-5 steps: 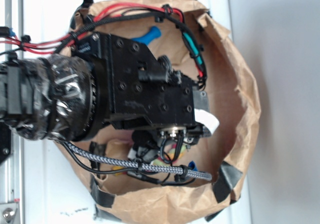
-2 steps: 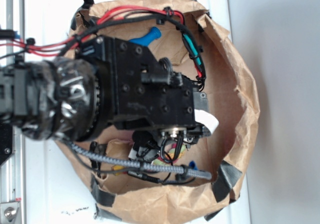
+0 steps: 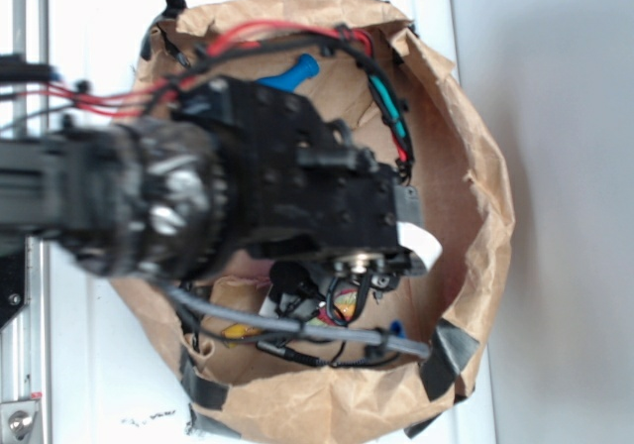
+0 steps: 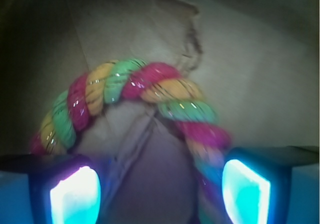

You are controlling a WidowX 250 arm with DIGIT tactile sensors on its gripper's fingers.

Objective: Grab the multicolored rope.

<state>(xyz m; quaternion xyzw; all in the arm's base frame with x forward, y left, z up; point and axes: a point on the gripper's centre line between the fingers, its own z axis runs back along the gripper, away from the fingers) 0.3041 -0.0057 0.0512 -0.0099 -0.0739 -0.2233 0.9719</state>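
Note:
The multicolored rope (image 4: 150, 86), a thick twist of red, yellow and green strands, arches over the brown paper in the wrist view. Its right part runs down past the inner side of the right finger (image 4: 245, 191), and its left end drops behind the left finger (image 4: 75, 196). My gripper (image 4: 160, 194) is open and sits low over the rope, with bare paper between its pads. From the exterior view the black wrist housing (image 3: 327, 201) hides most of the rope (image 3: 344, 303); only a small coloured patch shows beneath it.
Everything sits inside a crumpled brown paper bag (image 3: 495, 206) on a white surface. A blue bottle (image 3: 294, 71) pokes out at the bag's far side. A grey braided cable (image 3: 297, 327) and red and black wires (image 3: 248, 30) hang across the bag.
The arm has shifted a little to the right and lower into the bag, and it is blurred by motion now. The grey cable has swung with it.

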